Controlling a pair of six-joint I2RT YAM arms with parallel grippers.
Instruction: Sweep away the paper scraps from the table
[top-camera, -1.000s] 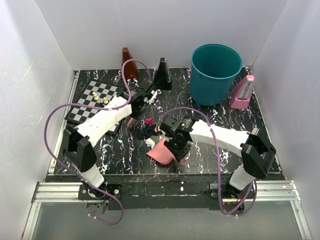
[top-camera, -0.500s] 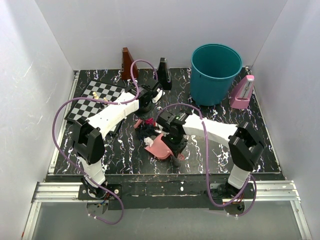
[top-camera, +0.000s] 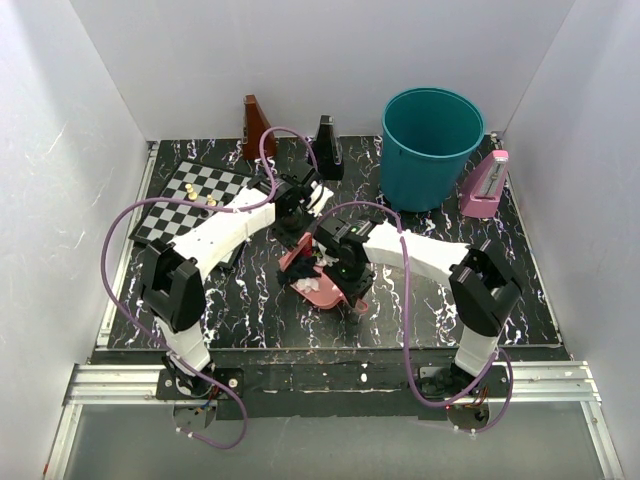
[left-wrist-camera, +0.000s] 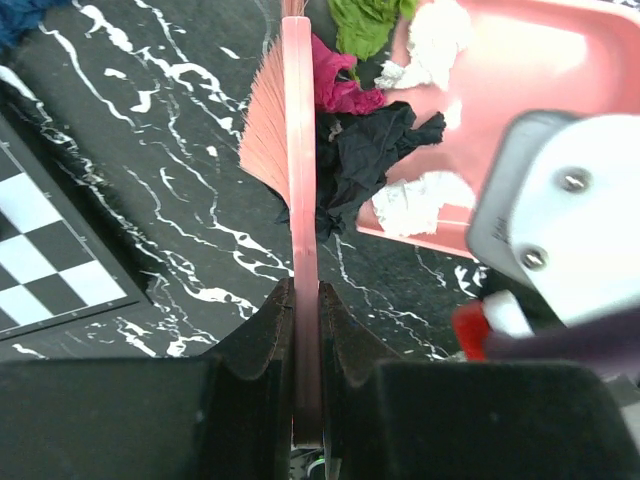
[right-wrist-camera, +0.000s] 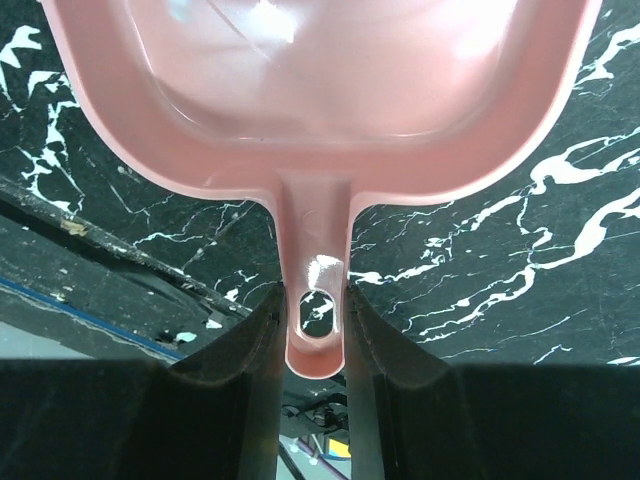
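My left gripper (left-wrist-camera: 306, 290) is shut on the flat handle of the pink brush (left-wrist-camera: 298, 150), whose bristles lean left on the table (left-wrist-camera: 170, 130). Right of the brush lie paper scraps: a magenta wad (left-wrist-camera: 340, 85), a green one (left-wrist-camera: 365, 20), a dark one (left-wrist-camera: 370, 160) and a white one (left-wrist-camera: 420, 200) at the lip of the pink dustpan (left-wrist-camera: 520, 70). Another white wad (left-wrist-camera: 435, 35) rests inside the pan. My right gripper (right-wrist-camera: 313, 300) is shut on the dustpan's handle (right-wrist-camera: 315, 250). From above, brush (top-camera: 293, 255) and dustpan (top-camera: 325, 292) meet mid-table.
A teal bucket (top-camera: 430, 145) stands at the back right, a pink metronome (top-camera: 485, 185) beside it. Brown (top-camera: 257, 125) and black (top-camera: 326, 147) metronomes stand at the back. The chessboard (top-camera: 185, 205) with a few pieces lies at the left, close to the brush.
The left arm has swung the brush rightward against the scrap pile. The right arm has slid the dustpan farther in, so the scraps now sit at its mouth.
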